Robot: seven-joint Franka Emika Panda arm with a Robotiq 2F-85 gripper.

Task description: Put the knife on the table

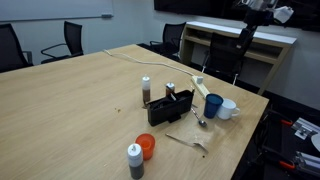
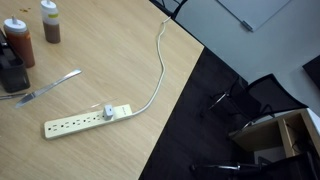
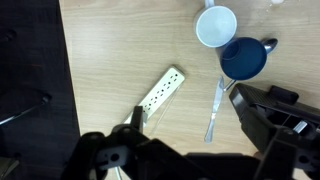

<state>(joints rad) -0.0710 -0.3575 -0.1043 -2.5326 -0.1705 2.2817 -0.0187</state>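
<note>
The silver knife (image 3: 214, 112) lies flat on the wooden table (image 3: 120, 50), just beside a dark blue cup (image 3: 243, 58). It also shows in an exterior view (image 2: 50, 87), lying next to a black holder (image 2: 10, 75). My gripper (image 3: 187, 102) is high above the table, open and empty. Its two black fingers frame the knife from above without touching it. The arm shows at the top right in an exterior view (image 1: 250, 25).
A white power strip (image 3: 160, 90) with its cable lies left of the knife (image 2: 85, 120). A white mug (image 3: 215, 25) stands beside the blue cup. The black holder (image 1: 170, 107), sauce bottles (image 1: 146, 92), an orange cup (image 1: 146, 146) and chairs (image 1: 70, 40) are around.
</note>
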